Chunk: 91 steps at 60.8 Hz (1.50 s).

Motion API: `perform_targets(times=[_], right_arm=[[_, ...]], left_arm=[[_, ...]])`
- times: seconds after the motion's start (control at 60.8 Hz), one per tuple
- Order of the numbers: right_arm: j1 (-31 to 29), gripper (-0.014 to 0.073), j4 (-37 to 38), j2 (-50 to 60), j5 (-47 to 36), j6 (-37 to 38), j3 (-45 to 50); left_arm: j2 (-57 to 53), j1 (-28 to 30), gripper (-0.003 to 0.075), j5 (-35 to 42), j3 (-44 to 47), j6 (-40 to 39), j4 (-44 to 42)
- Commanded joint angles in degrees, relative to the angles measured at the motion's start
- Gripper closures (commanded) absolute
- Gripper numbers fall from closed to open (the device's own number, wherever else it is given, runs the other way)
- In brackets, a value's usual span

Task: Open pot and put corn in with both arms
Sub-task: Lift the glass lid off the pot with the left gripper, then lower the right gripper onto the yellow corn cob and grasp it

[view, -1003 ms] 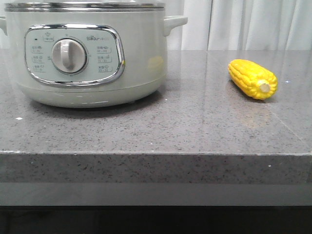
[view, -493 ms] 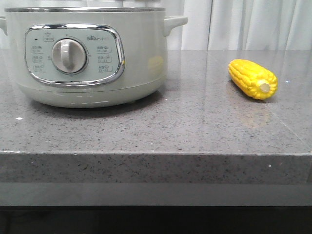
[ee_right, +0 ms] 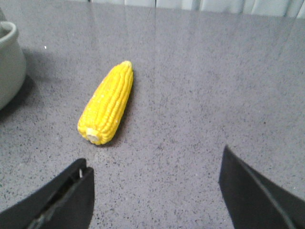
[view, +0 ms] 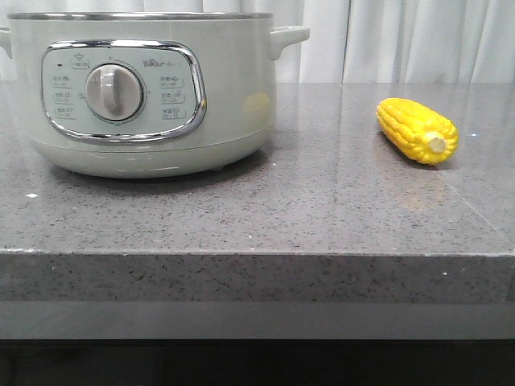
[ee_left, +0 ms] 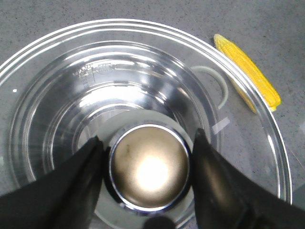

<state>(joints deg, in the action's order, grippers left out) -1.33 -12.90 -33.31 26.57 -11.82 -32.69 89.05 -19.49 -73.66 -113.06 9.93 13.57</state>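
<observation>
The pale grey-green pot [view: 233,96] stands at the left of the counter, its top edge in sight near the top of the front view. My left gripper [ee_left: 148,164] is shut on the chrome knob [ee_left: 150,167] of the glass, steel-rimmed lid [ee_left: 143,71]; a pot side handle [ee_left: 214,83] shows through the glass. The yellow corn [view: 417,129] lies on the counter to the right of the pot; it also shows in the left wrist view [ee_left: 269,93] and the right wrist view [ee_right: 107,102]. My right gripper [ee_right: 155,186] is open and empty above the counter, short of the corn's stub end.
The grey speckled counter [view: 306,209] ends in a front edge close to the camera. White curtains [view: 418,40] hang behind it. The pot's side [ee_right: 7,62] shows at the edge of the right wrist view.
The lid's steel rim, seen on top of the pot one second ago, has risen out of the front view. Pot and corn have not moved.
</observation>
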Motion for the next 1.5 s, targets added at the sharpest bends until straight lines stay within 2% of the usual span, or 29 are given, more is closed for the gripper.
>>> perform_targets(times=[0.0,0.197,0.394,0.641,0.805,0.986,1.298,1.397,1.479], right_arm=[[0.1,0.0032,-0.6,-2.1,-4.9,-0.6,-2.3],[0.1,0.0032,-0.6,-7.3,-3.8,-0.6,-4.4],[0.1,0.0032,-0.8,-16.2,-0.3,-0.6,-11.2],[3.9,0.0032,-2.1,-29.9,2.8,-0.6,-21.7],[7.9,0.0032,-6.1,-40.5,2.3,-0.6,-29.3],[8.6,0.0032,-11.2,-51.9,3.5,-0.5,-37.3],[8.5,0.0037,-11.8,-64.1,6.0,-0.5,-44.6],[8.5,0.0083,-11.8,-64.6,6.2,-0.5,-44.7],[8.5,0.0169,-11.8,-64.7,6.1,-0.5,-44.7]], left_arm=[[-8.5,-0.4,0.0511,8.2,4.0,0.4,2.2],[-23.0,-0.4,0.0511,14.0,20.7,0.6,2.2],[-38.0,-0.4,0.0511,19.1,38.6,0.6,2.2],[-55.5,-0.4,0.0511,19.7,54.0,-0.2,2.2],[-63.8,-0.4,0.0511,19.2,59.1,-0.2,2.2],[-70.4,-0.4,0.0511,19.2,61.6,-0.2,2.2],[-72.0,-0.4,0.0511,19.3,61.6,-0.2,2.2],[-72.0,-0.4,0.0511,19.3,61.6,-0.2,2.2],[-72.0,-0.4,0.0511,19.3,61.6,-0.2,2.2]])
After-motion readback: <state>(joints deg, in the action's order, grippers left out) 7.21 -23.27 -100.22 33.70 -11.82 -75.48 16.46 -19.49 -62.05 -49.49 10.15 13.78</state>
